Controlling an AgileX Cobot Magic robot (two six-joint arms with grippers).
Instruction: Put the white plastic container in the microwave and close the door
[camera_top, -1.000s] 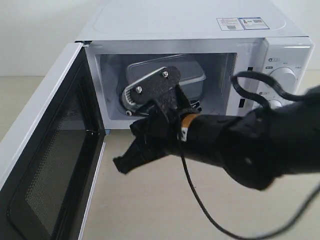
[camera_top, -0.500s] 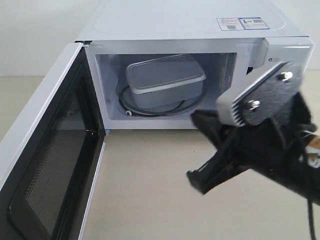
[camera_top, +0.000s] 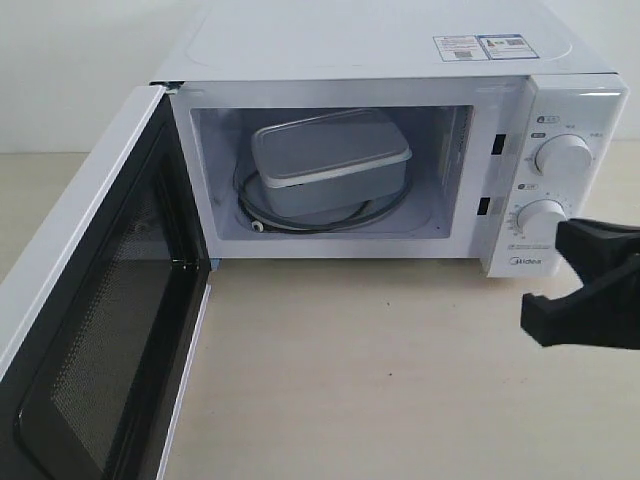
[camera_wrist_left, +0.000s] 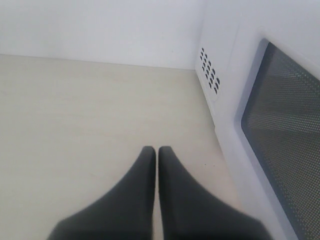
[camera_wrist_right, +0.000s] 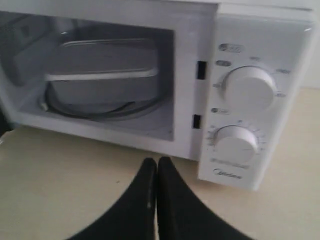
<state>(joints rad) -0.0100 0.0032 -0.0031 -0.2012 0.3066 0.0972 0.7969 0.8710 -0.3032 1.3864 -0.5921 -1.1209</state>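
The white plastic container rests inside the microwave on the turntable, lid on, with nothing touching it; the right wrist view shows the container in the cavity too. The door hangs wide open to the left. My right gripper is at the right edge, in front of the knob panel and outside the cavity; its fingers are shut and empty. My left gripper is shut and empty above the table, beside the door's outer face. It does not show in the exterior view.
Two round knobs sit on the microwave's right panel. A dark roller ring lies under the container. Beige tabletop stretches in front of the cavity. Vent holes mark the microwave's side wall.
My right arm has pulled out of the cavity and swung away to the right, leaving the container inside. The door and the container have not moved.
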